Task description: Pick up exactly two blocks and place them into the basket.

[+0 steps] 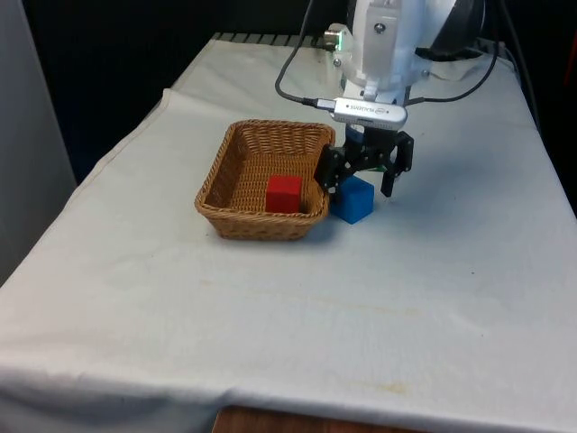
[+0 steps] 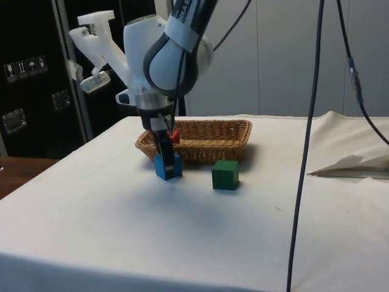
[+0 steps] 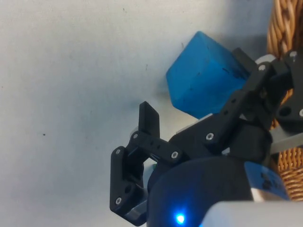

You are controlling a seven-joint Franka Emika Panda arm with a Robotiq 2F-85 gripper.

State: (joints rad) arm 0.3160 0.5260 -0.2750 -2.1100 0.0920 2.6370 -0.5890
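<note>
A blue block stands on the cloth just outside the basket's wall, on the front view's right. My gripper is low over it and open, one finger on each side of the block. In the wrist view the blue block lies between the spread fingers of the gripper, with one finger close against its corner. A red block lies inside the wicker basket. In the side view the gripper reaches down onto the blue block, and a green block stands on the cloth beside it.
The basket sits mid-table, its wall right beside the gripper. A black cable hangs down in the side view. Folded cloth lies at that view's right edge. Bare white cloth stretches towards the table's front edge.
</note>
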